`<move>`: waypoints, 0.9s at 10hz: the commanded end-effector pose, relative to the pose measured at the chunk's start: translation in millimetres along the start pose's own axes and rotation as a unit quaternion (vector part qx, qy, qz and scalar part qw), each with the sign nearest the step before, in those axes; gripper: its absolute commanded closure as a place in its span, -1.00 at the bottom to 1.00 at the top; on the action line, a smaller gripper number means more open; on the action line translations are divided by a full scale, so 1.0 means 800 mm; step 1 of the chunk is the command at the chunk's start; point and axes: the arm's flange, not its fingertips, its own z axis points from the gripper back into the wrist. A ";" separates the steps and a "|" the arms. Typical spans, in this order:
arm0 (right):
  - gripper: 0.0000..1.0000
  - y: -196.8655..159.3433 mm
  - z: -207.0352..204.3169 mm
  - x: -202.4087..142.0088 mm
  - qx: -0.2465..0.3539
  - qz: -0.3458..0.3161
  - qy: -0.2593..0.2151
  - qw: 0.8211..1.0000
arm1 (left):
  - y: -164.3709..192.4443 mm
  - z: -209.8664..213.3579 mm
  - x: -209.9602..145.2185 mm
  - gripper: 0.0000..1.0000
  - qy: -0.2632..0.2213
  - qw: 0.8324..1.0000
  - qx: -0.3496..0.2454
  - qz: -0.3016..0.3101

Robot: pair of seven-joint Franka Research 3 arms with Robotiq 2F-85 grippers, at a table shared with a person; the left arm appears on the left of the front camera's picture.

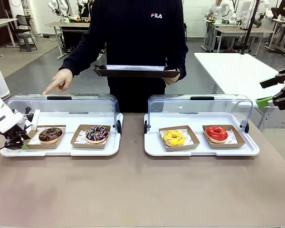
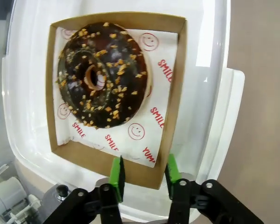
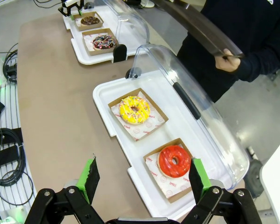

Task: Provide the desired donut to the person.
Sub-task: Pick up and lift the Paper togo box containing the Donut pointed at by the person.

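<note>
Left claw (image 2: 143, 170) lined up on the chocolate nut donut (image 2: 102, 74), the person's (image 1: 137, 38) pick.

Your left claw's pads sit slightly apart astride the cardboard box (image 2: 112, 163) wall, ready to pinch. The pointing hand (image 1: 61, 81) marks this far-left donut as wanted, and the dark tray (image 1: 135, 71) is probably held out to receive it. The right claw (image 3: 143, 163) hangs wide apart, idle.

Two trays (image 1: 61, 153) (image 1: 199, 153) abreast, two boxed donuts (image 1: 50, 134) (image 1: 97, 133) (image 1: 174, 137) (image 1: 216, 133) each; person (image 1: 137, 33) behind, hand (image 1: 61, 80) seemingly on left lid (image 1: 85, 102).

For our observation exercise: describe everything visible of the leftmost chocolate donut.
The chocolate donut is a whole ring, dark glossy icing strewn with orange crumbs. It lies flat on red-printed white paper in a brown cardboard box on the white tray. The left gripper, closing, hovers at the box's edge, clear of the donut.
</note>
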 end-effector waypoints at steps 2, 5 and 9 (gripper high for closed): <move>-1.00 -0.001 -0.003 0.000 0.006 0.003 -0.008 1.000 | 0.003 0.000 0.007 1.00 0.016 1.000 -0.018 0.003; -1.00 -0.001 -0.003 0.000 0.006 0.003 -0.008 1.000 | 0.003 0.005 0.003 1.00 0.011 1.000 -0.015 0.002; -1.00 -0.001 -0.003 0.000 0.006 0.003 -0.008 1.000 | -0.011 0.023 -0.001 1.00 -0.021 1.000 0.007 -0.006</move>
